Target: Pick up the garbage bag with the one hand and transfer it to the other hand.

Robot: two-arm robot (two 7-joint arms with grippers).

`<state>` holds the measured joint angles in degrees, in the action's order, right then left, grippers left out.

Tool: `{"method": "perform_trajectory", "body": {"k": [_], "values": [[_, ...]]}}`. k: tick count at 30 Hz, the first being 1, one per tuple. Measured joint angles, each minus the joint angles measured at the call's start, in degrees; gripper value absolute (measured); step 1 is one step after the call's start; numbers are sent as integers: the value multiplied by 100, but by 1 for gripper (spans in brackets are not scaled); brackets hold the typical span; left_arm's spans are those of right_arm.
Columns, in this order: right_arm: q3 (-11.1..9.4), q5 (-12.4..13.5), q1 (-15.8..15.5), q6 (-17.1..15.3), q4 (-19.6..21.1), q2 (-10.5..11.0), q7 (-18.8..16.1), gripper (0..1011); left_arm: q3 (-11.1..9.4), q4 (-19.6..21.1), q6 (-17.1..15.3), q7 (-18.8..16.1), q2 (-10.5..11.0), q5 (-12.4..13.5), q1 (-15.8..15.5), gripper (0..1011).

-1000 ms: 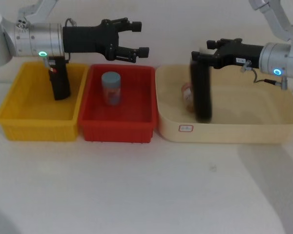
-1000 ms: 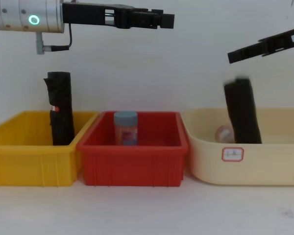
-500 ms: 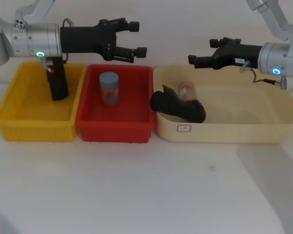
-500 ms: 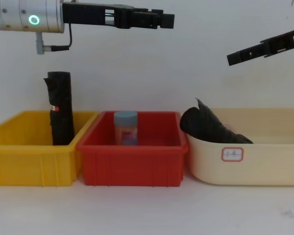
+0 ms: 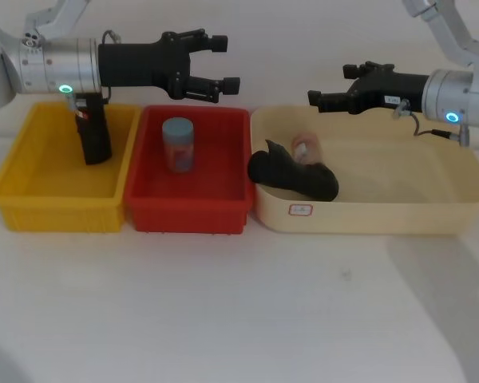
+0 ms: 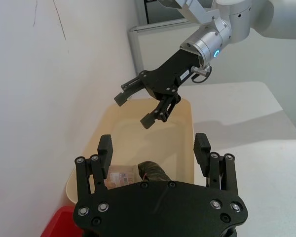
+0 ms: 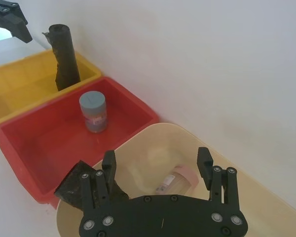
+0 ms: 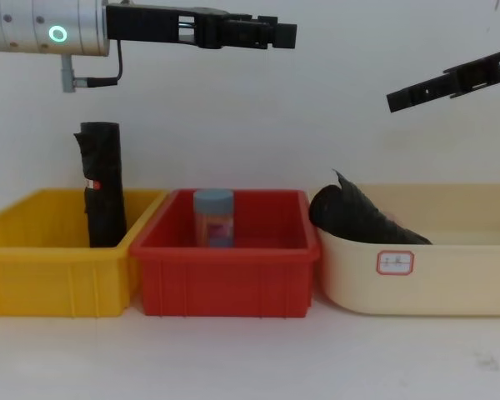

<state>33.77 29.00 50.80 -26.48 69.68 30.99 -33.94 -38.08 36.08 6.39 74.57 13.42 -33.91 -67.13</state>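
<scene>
Lying on its side in the cream bin [image 5: 463, 219], the garbage bag [image 5: 294, 176] sits at seven o'clock below the right gripper [image 5: 323, 99]. Both that gripper and the left gripper [image 5: 226, 61] hang spread wide and empty; the right looks nearer.

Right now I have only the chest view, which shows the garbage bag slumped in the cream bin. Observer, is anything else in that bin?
Observer: Yes. A small clear bottle lies behind the garbage bag, nearer the back wall of the cream bin.
Operator: Are the fingers of the right gripper open?
Observer: Yes, the left wrist view shows them spread and empty, above the bin.
Operator: And the left gripper?
Observer: Open too and holding nothing, above the red bin.
</scene>
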Motion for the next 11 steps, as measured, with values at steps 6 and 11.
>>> {"method": "perform_trajectory", "body": {"k": [6, 11], "values": [[0, -3, 0, -3, 4, 3, 0, 1000, 0, 0, 0, 0, 0, 0, 0, 1002], [-1, -3, 0, -7, 4, 5, 0, 1000, 0, 0, 0, 0, 0, 0, 0, 1002]]}}
